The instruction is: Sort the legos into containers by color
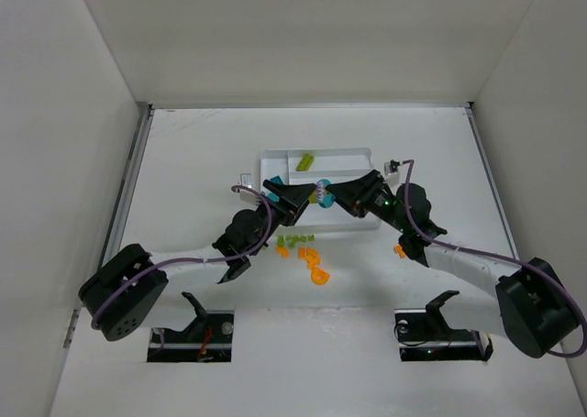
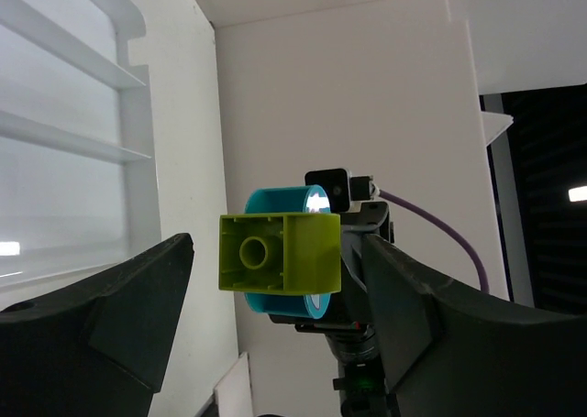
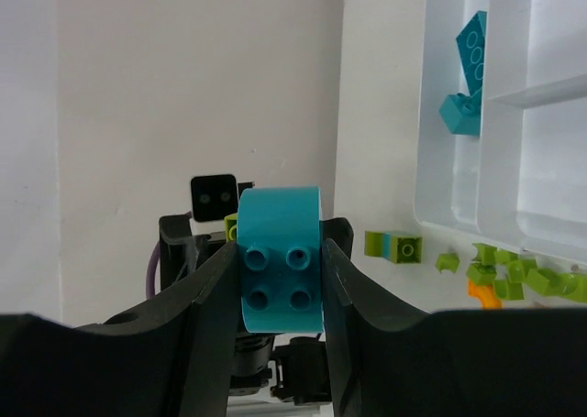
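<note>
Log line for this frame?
right gripper: shut on teal rounded plastic brick; left gripper: open, flanking attached lime green plastic brick; over white plastic tray

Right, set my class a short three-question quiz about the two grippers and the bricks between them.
1. True or false: the right gripper is shut on the teal rounded plastic brick.
2. What is stuck to that brick? A) a lime green square plastic brick B) a red brick C) nothing
3. Fill in: the left gripper is ____, its fingers not touching the joined bricks.
Key: 1 true; 2 A; 3 open.
</note>
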Available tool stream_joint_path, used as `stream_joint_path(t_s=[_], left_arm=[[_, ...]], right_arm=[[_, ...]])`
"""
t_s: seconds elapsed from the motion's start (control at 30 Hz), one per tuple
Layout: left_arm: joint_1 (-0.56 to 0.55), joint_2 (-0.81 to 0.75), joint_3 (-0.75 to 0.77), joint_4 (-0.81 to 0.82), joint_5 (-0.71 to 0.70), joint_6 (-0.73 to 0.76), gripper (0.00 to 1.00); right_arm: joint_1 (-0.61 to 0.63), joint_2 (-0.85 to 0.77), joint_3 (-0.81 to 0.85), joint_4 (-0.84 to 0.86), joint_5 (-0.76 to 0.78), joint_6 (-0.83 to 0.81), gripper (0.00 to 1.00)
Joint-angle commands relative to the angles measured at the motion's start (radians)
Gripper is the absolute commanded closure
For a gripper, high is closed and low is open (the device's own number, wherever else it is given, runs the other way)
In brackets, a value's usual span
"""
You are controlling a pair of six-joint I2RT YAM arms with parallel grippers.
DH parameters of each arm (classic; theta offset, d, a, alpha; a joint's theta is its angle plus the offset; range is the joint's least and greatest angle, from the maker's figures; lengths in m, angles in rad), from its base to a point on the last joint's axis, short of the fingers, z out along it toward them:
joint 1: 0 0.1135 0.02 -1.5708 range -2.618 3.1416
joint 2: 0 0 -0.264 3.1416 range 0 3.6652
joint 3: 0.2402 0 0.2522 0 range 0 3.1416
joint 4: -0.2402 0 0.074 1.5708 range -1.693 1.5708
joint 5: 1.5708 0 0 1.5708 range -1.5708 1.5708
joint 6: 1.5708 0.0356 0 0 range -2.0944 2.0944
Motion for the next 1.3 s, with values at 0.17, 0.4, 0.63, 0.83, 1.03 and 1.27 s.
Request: stream_joint_path(t_s=[0.17,0.4,0.63,0.83,1.03,1.27], left_arm=[[0.016,-0.013,0.009,0.123,-0.005,-0.028,0.33],[0.022,-0.027,-0.002,0.135,-0.008,-0.028,0.4],[0.033,-0.04,-0.022,0.131,-0.008,-0.011,0.53],[0.054,-0.053,-0.046,0.121,0.001,0.019,0.59],[0.077,-0.091,-0.069,0.08,0.004,0.078,0.61],[0.096,-0.171,-0.074,-0.055,0.0,0.177,0.62]], right_arm=[[0.04,0.034,0.023,0.177,-0.007,0.069,0.81],[0.063,0.081,0.025,0.235,-0.001,0.1,0.81],[0.065,0.081,0.009,0.244,0.002,0.1,0.81],[0.024,0.038,-0.029,0.234,-0.014,0.088,0.81],[-0.021,0.011,-0.048,0.203,-0.037,0.063,0.81],[-0.027,0.02,-0.012,0.16,-0.049,0.014,0.81]])
